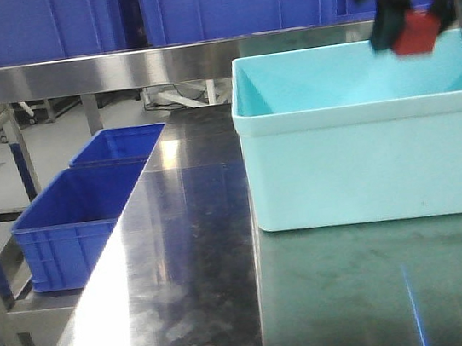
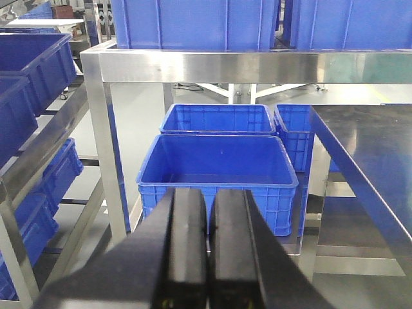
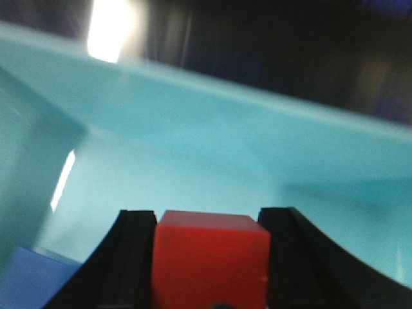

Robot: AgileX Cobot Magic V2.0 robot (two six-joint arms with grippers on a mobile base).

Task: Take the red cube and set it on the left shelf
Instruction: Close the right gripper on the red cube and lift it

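One red cube [image 3: 209, 264] sits clamped between the right gripper's [image 3: 208, 217] two fingers, above one pale cyan tub [image 1: 367, 162]. The left gripper [image 2: 210, 193] is pinched together, empty. Ahead of it are three blue crates [image 2: 219, 170] under the left shelf [image 2: 257, 66].

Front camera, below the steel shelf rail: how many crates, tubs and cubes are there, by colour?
blue crates, beside the table: 2
cyan tub, on the table: 1
red cube, held in the right gripper: 1
Total: 4
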